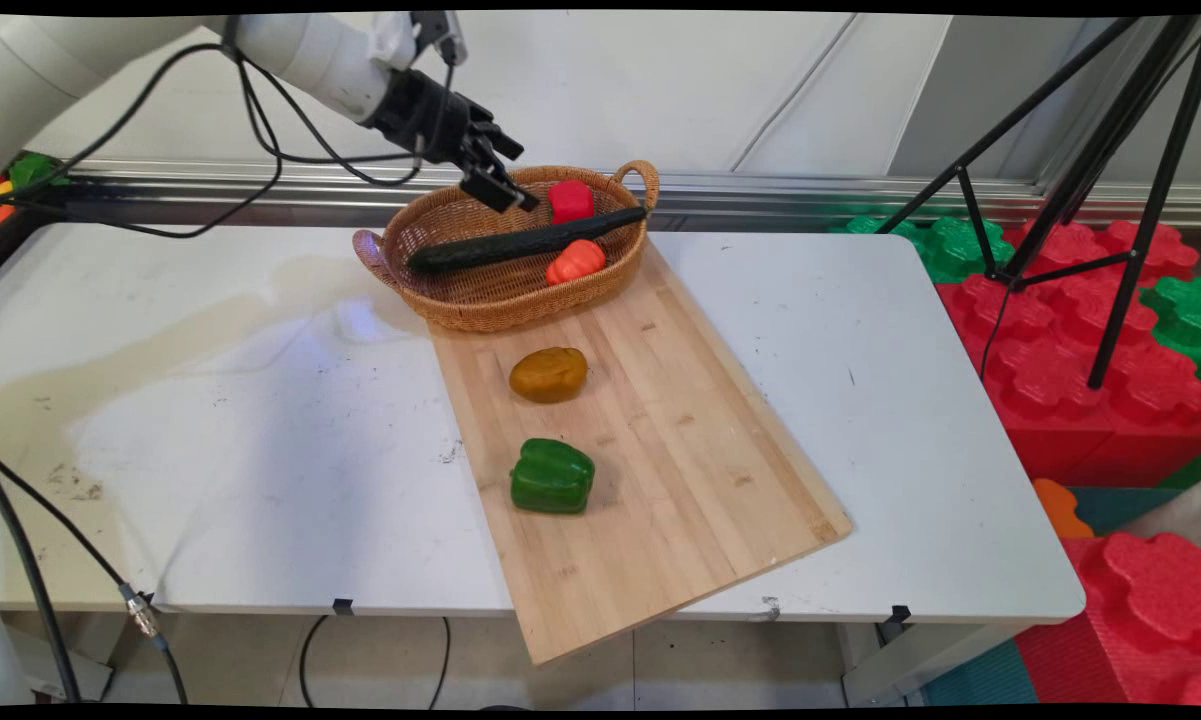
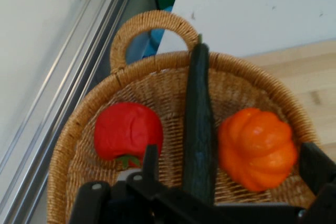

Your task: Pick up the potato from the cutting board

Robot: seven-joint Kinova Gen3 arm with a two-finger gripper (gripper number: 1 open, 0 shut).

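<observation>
My gripper (image 1: pixel 505 190) hangs open just above the back left rim of a wicker basket (image 1: pixel 490 305), with nothing between its fingers. In the basket lie a long dark green cucumber (image 1: pixel 520 245), a red pepper (image 1: pixel 571 201) and a small orange pumpkin (image 1: pixel 576 261). In the hand view the gripper (image 2: pixel 233 163) looks down into the basket (image 2: pixel 79 129). The cucumber (image 2: pixel 198 124) runs straight below it, with the red pepper (image 2: pixel 128 129) on its left and the pumpkin (image 2: pixel 257 148) on its right. One end of the cucumber rests on the basket's rim.
The basket stands at the far end of a wooden cutting board (image 1: pixel 660 470) that overhangs the table's near edge. On the board lie a brownish-yellow potato (image 1: pixel 549 374) and a green bell pepper (image 1: pixel 552 476). A black tripod (image 1: pixel 1110 190) and red and green foam blocks (image 1: pixel 1080 350) are to the right.
</observation>
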